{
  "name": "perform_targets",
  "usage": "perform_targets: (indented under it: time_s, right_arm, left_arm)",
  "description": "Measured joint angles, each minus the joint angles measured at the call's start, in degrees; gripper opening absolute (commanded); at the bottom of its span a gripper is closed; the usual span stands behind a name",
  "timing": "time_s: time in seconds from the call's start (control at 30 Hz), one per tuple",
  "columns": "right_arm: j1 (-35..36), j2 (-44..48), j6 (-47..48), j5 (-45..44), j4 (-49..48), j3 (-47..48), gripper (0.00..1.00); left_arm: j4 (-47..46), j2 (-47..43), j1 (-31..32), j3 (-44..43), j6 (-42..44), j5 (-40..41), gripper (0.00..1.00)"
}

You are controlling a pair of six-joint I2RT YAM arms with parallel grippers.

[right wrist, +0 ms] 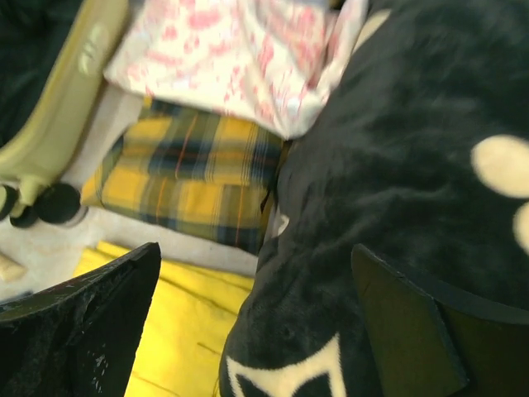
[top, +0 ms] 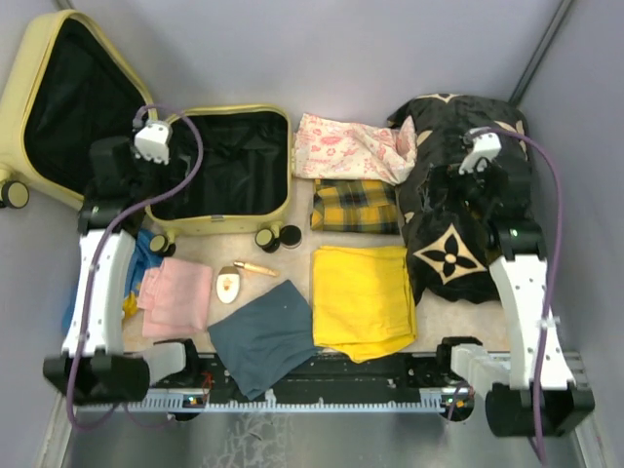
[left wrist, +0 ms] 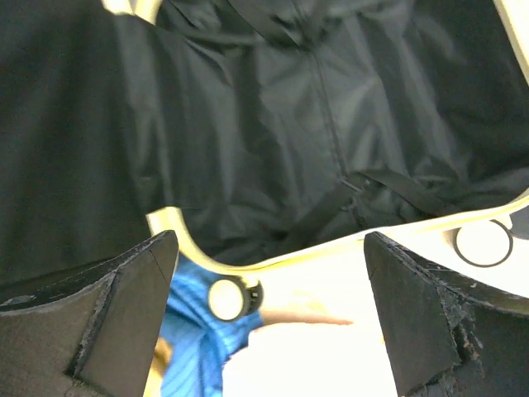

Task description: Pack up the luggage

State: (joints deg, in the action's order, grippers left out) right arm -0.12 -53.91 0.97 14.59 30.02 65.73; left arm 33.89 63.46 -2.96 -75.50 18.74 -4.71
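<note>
We see the left claw (left wrist: 269, 240), spread wide, hanging over the open pale yellow hard-shell suitcase (top: 229, 221) at the desk's (top: 292, 265) far left. The right claw (right wrist: 254, 248), equally wide, hovers over black flowered cloth (top: 444, 253).

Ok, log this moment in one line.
luggage open | left tool open above it | right tool open above black cloth
</note>
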Motion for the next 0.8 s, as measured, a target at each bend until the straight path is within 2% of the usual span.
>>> perform_targets:
  time_s: [0.13,0.37,0.5,0.7,0.8]
  right_arm:
    - [0.0,-8.92,-0.81,1.9,2.6,0.0,0.99]
    - [0.28,-14.01,-1.55,6.4,7.39,0.0,0.99]
    - [0.37,-14.03,-0.96,9.53,10.47,0.0,0.99]
    - [0.44,-14.03,1.2,12.15,15.65,-0.02,0.99]
    - [0.48,-14.03,2.08,12.22,17.42,-0.07,0.99]
  left_arm:
    - [1.36,11.15,1.27,-0.9,-2.03,-3.13,1.0]
    - [5.11,19.52,8.2,-0.85,-1.66,-8.92,1.0]
    - [6.29,19.85,15.3,-0.24,1.44,-13.25,1.0]
    - [6.45,20.55,29.33,3.23,6.93,-18.27,0.99]
    - [5.73,22.51,36.5,5.07,8.61,-18.88,0.95]
